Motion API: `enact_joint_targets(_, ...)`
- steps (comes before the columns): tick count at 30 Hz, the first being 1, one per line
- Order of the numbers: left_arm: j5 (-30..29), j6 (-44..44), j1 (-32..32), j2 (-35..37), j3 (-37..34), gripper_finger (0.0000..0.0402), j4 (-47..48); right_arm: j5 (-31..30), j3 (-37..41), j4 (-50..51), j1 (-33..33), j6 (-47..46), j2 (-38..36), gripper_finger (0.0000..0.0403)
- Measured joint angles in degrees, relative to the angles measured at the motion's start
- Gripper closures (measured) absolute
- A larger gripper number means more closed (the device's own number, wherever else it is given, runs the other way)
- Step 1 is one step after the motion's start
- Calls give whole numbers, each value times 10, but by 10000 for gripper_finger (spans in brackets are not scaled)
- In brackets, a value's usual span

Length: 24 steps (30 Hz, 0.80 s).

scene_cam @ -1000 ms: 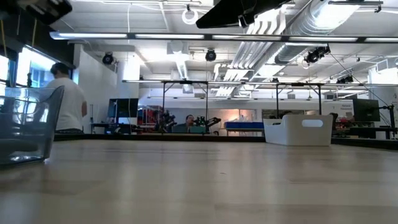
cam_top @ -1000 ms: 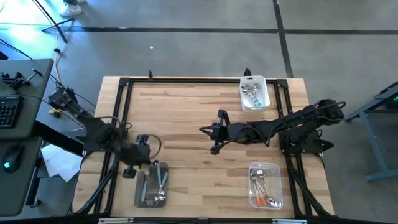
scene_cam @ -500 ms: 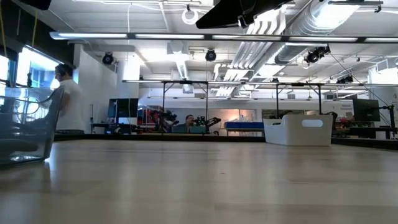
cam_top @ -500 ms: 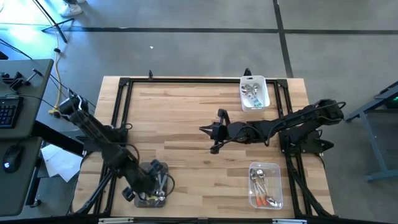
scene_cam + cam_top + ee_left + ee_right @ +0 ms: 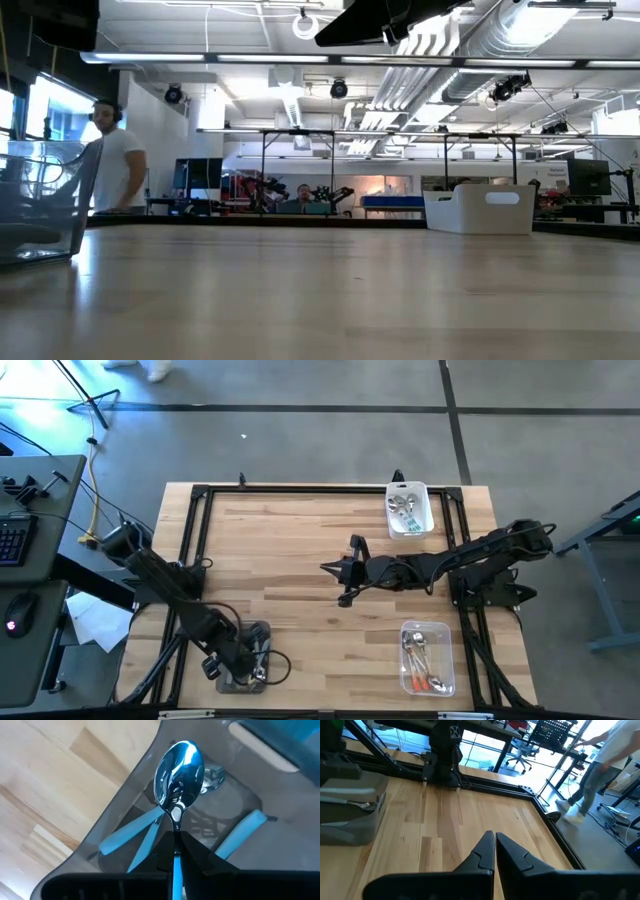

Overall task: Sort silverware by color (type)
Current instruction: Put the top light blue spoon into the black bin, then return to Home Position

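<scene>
Left gripper (image 5: 176,851) is down over the clear tub (image 5: 245,657) at the table's (image 5: 300,550) front-left corner, fingers (image 5: 197,854) pinched on the handle of a light blue spoon (image 5: 178,770), its shiny bowl pointing out ahead of the fingertips and hanging above the tub floor; in the high view the left gripper (image 5: 232,660) covers most of that tub. Under the held spoon lie at least two more blue-handled spoons (image 5: 131,827) on the tub bottom, a metal bowl showing beside them. Right gripper (image 5: 335,570) hovers above mid-table, well apart from all tubs, fingers (image 5: 520,854) pressed together with nothing between them. White tub (image 5: 410,509) at the back-right edge holds a pile of silver spoons (image 5: 404,513). Second clear tub (image 5: 427,657) at front-right holds mixed spoons, orange handles (image 5: 427,682) visible at its near end. Low view shows the white tub (image 5: 479,209) on the far side of the tabletop and a clear tub (image 5: 45,200) at left, person (image 5: 115,165) in a white shirt in the room behind it
</scene>
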<state>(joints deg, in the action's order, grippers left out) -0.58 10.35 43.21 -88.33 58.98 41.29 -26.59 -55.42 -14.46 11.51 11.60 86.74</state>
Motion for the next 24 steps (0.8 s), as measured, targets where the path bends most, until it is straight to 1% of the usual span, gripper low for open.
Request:
enact_joint_targets(6,-1,4,-9,-14,0,394,10,0,0,0,0,0,0,403)
enact_joint_targets(11,1,-1,-9,-17,0,365,12,0,0,0,0,0,0,403)
enact_joint_targets(16,1,-32,-9,-16,0,338,18,0,0,1,0,0,0,403)
enact_joint_targets(18,-10,-37,-8,-16,0,333,29,0,0,10,0,0,0,403)
enact_joint_targets(21,-29,-49,-8,-13,-1,334,47,-1,0,44,0,3,0,403)
enact_joint_targets(24,-29,-83,-15,4,-1,348,45,-2,0,80,2,8,-3,403)
